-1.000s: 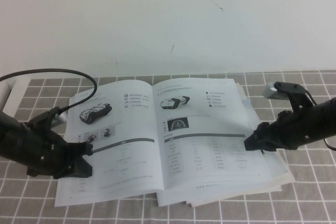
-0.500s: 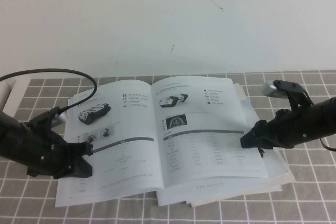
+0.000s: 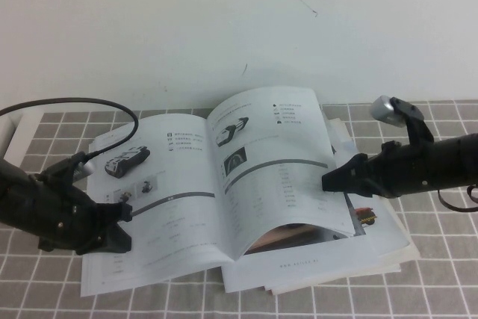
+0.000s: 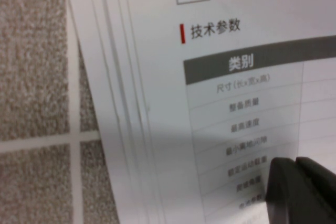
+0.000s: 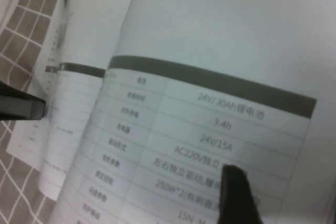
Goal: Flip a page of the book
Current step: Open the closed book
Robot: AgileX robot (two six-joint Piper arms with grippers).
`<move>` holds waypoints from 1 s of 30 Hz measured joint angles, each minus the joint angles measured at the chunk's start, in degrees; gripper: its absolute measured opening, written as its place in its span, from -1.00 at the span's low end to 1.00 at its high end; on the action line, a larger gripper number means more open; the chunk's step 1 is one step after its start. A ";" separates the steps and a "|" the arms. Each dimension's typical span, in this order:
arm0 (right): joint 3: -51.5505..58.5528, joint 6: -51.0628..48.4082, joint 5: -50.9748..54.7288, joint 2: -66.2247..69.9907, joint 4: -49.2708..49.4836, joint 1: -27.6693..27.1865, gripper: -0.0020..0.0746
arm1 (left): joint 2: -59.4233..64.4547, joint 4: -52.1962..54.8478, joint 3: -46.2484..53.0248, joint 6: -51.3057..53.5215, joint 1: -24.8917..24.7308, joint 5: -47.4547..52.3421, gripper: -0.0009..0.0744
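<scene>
- My right gripper (image 3: 326, 182) is spread wide at the outer edge of the page (image 3: 276, 162), which arches up off the book (image 3: 179, 214) – pushed along, not pinched.
- My left gripper (image 3: 123, 223) rests on the left-hand sheet; can't tell its fingers.
- Risk: glossy sheet slips and flops back.
- Open room lies over the spine.

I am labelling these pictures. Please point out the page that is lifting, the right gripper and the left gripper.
page (image 3: 280, 158), high view, middle of its raised printed face.
right gripper (image 3: 326, 182), high view, tip at the page's outer edge.
left gripper (image 3: 123, 229), high view, tip resting on the book's left page.
</scene>
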 joint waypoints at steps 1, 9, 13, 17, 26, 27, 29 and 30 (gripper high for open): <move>0.00 -0.48 0.10 -0.12 0.10 0.00 0.07 | 0.00 0.00 0.00 0.00 0.00 0.10 -0.99; 0.00 -1.39 -2.32 -4.81 0.58 0.00 0.07 | 0.00 0.00 0.00 0.00 0.00 0.13 -0.99; 0.00 -1.38 -3.45 -6.81 0.94 0.00 0.07 | 0.00 0.00 0.00 0.00 0.00 0.13 -0.99; 0.00 -1.38 -2.96 -7.06 1.04 0.00 0.07 | 0.00 0.00 0.00 0.00 0.00 0.13 -0.99; 0.00 -10.95 5.69 -7.06 5.02 0.00 0.07 | 0.03 0.00 0.00 0.00 0.00 0.17 -0.99; 0.00 -12.66 7.20 -7.06 6.26 0.00 0.07 | 0.03 0.00 0.00 0.00 0.00 0.17 -0.99; 0.00 -14.81 9.09 -7.06 8.44 0.00 0.07 | 0.03 0.00 0.00 0.00 0.00 0.26 -0.99; 0.00 -15.49 9.44 -7.06 9.45 0.00 0.07 | 0.03 0.00 0.00 0.00 0.00 0.26 -0.99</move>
